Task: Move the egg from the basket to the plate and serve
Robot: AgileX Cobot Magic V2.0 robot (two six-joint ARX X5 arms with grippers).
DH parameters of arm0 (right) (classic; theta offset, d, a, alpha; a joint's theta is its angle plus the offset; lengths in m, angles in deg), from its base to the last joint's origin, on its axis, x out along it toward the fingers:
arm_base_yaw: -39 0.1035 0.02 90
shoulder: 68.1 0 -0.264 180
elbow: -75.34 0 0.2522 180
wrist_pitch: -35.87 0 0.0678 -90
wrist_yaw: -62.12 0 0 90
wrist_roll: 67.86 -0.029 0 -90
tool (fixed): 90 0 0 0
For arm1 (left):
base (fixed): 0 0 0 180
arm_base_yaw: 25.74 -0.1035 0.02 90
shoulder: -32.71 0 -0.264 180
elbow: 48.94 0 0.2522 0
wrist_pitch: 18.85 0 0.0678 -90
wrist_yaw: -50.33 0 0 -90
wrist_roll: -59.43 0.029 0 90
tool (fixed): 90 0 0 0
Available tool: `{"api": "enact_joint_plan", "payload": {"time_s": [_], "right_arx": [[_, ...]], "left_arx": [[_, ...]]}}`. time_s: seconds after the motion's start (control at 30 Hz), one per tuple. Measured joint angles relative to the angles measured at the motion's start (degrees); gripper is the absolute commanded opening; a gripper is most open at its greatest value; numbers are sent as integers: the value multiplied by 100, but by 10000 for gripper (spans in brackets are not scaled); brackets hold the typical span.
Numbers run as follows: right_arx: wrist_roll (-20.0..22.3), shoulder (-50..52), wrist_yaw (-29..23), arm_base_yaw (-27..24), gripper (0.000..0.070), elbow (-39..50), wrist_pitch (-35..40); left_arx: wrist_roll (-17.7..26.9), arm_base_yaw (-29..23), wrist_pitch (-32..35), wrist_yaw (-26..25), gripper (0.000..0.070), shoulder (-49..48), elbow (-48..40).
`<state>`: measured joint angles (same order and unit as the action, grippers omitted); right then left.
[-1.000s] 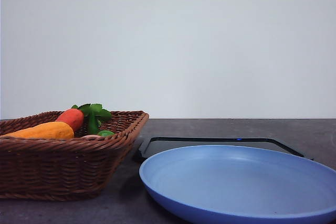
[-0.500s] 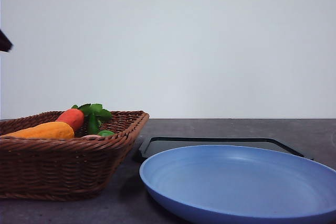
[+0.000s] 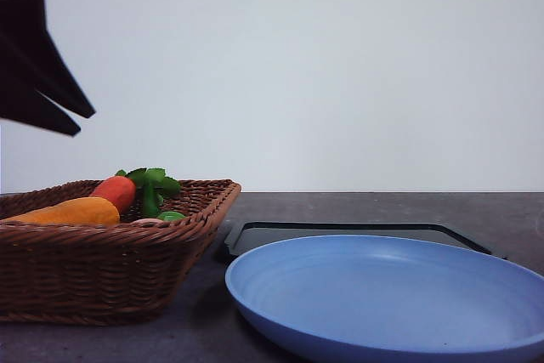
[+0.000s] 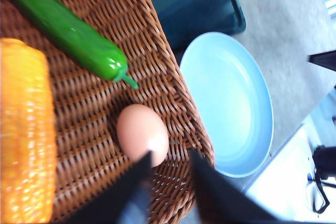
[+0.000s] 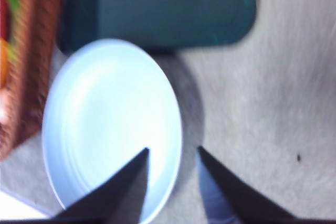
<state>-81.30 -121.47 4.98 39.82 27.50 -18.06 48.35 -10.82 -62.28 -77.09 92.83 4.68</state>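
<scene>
Resting smooth egg, woven basket

The basket is rough woven wicker, the egg smooth, the blue plate smooth and matt

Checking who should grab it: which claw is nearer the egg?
Left. The left claw hangs open just over the egg in the basket; the right claw is open to the right of the plate.
</scene>
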Motion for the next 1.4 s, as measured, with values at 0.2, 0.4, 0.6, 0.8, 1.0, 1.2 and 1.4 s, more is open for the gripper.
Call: {"api": "enact_joint_plan", "payload": {"time_s": [0.2, 0.4, 0.6, 0.8, 1.0, 1.2, 1.4], "right_arx": [[65, -745, 0, 412, 220, 31, 334], [55, -1520, -7, 818, 219, 136, 903], [24, -2255, -7, 1041, 213, 138, 1383], [-52, -2579, 33, 1090, 32, 130, 1641], [-140, -2625, -44, 1091, 0, 125, 1669], [-171, -2433, -70, 1075, 0, 129, 1501], [-205, -1722, -195, 985, 0, 144, 1173]], "left_arx": [[-72, 81, 355, -4, 299, 37, 0], [-187, 91, 507, -4, 299, 37, 0], [-196, 92, 507, -4, 299, 37, 0], [-196, 92, 507, -4, 299, 37, 0], [-196, 92, 507, -4, 303, 37, 0], [-196, 108, 505, -4, 366, 37, 0], [-205, 203, 505, 128, 379, 37, 0]]}}
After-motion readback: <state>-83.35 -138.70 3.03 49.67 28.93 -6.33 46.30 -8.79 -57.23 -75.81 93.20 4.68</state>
